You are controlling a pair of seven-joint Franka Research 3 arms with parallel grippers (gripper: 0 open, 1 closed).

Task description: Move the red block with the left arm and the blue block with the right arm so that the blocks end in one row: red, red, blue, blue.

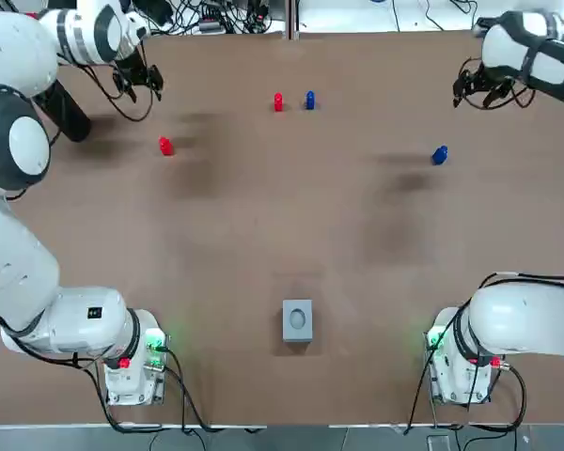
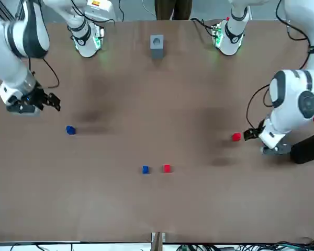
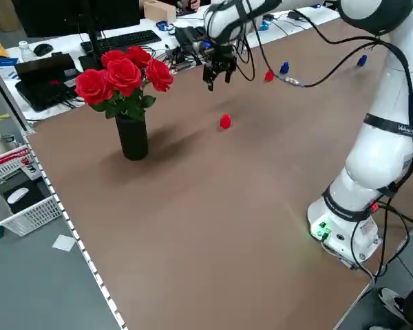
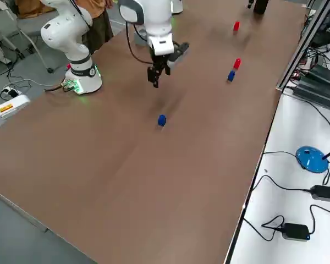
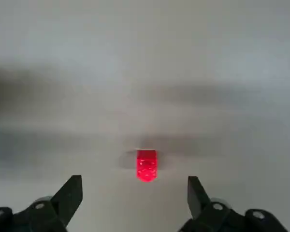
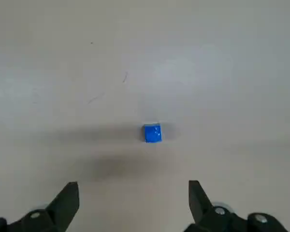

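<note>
Left arm [image 1: 85,33] and right arm [image 1: 531,54] outstretched, jaws spread.

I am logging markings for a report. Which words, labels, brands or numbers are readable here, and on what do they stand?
None can be read with certainty.
Dark lettering on the left arm: too small to read.
Orange sticker on the right arm: too blurred to read.

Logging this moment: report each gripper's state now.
Left gripper: open, holding nothing; loose red block not yet grasped.
Right gripper: open, holding nothing; loose blue block not yet grasped.
</note>
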